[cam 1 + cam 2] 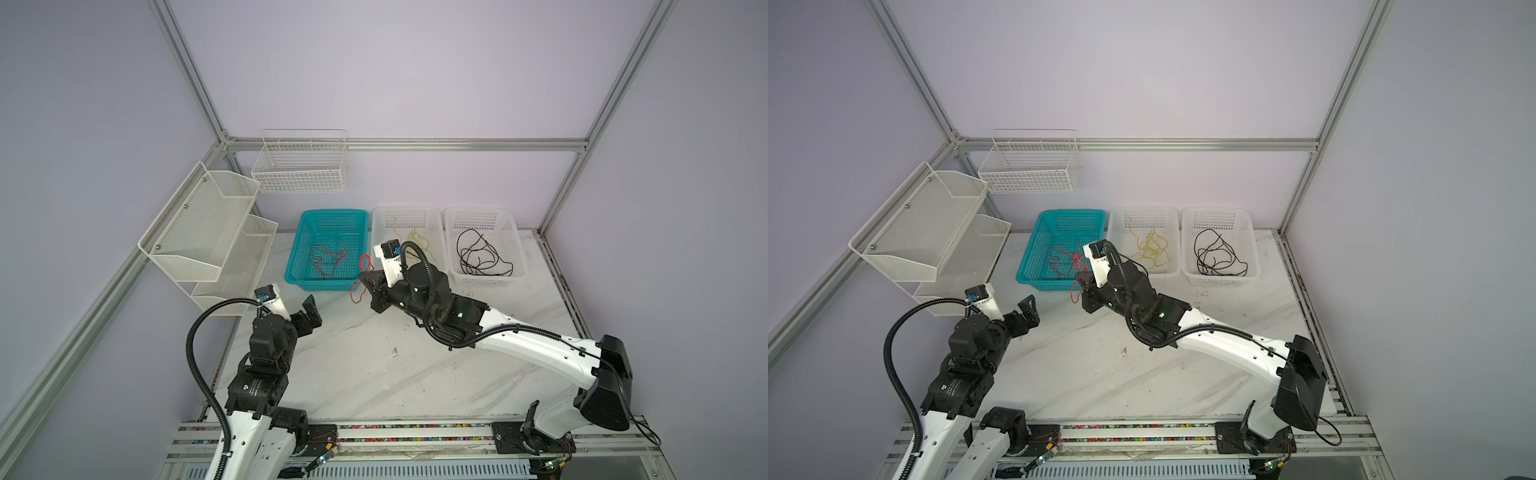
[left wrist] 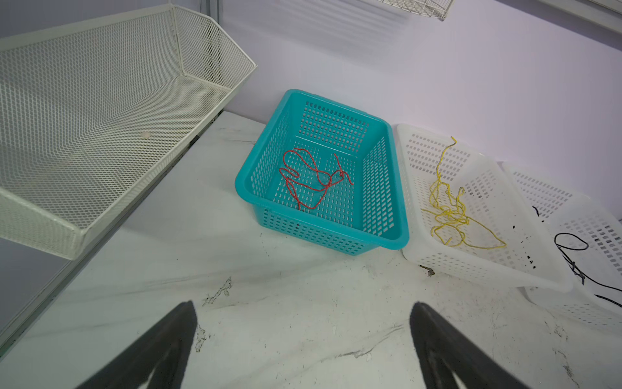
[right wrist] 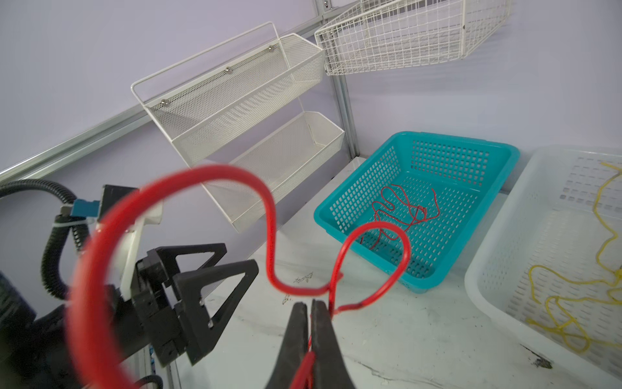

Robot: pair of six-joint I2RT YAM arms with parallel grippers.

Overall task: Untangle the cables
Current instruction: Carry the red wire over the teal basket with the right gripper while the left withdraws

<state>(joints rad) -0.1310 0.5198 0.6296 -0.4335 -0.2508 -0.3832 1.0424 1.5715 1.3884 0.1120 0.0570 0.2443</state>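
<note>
Left gripper (image 2: 303, 313) spread wide, empty, over the table (image 1: 374, 365). Teal basket (image 1: 332, 212) has one red cable (image 1: 328, 259) inside. Right gripper (image 3: 311, 304) is pinched on a second red cable (image 3: 269, 219), whose loops dangle just beside the basket's front rim. Yellow cable (image 2: 447, 215) and black cable (image 1: 478, 257) are binned further right. Risk: the loose loops snag the rim or re-knot with the binned red one.

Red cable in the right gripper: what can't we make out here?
Red cable: near loop blurred in the right wrist view; tail past the right gripper cut off by the edge.
Yellow cable: partly behind the right arm in a top view.
Black cable: cut by the left wrist view's edge.
</note>
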